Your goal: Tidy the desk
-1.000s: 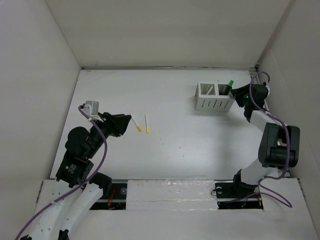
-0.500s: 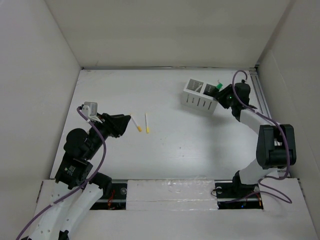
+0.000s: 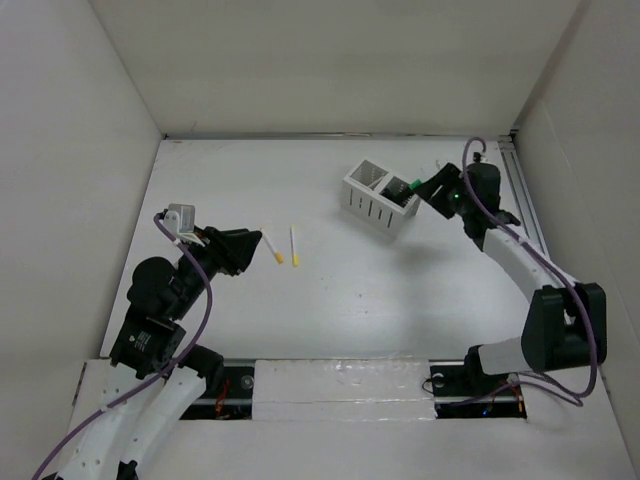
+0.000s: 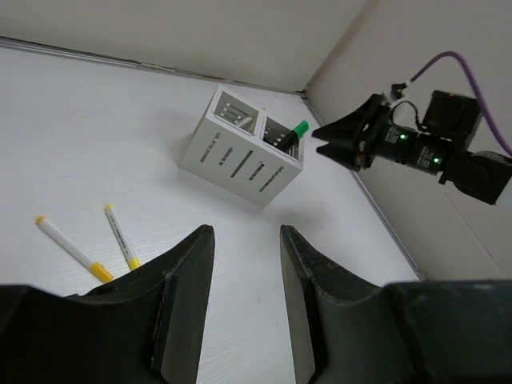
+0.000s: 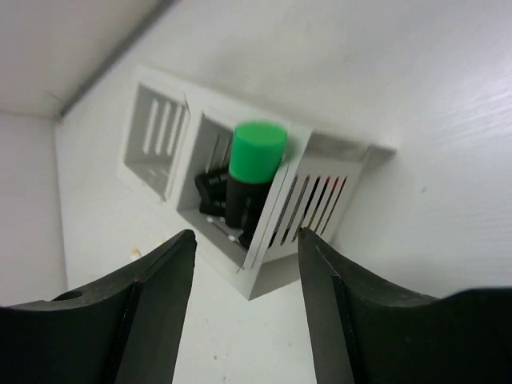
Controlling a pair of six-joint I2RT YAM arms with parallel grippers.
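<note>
Bright, even light throws soft shadows on the desk (image 3: 330,300); the right wrist view's background blurs.

From where I stand, the bench (image 3: 330,300) is a plain white board, matt and smooth all over. The rail (image 3: 340,135) along its far edge looks like bare metal with a dull shine. The slotted box (image 4: 240,156) seems to be white plastic, matt, with cleanly cut slits. The marker (image 5: 238,196) in it has a dark barrel and a green cap (image 5: 258,150) (smooth plastic, faintly satiny). The left arm's fingers (image 4: 184,304) are black matt plastic. The cable (image 4: 452,56) wears a glossy purple jacket.
</note>
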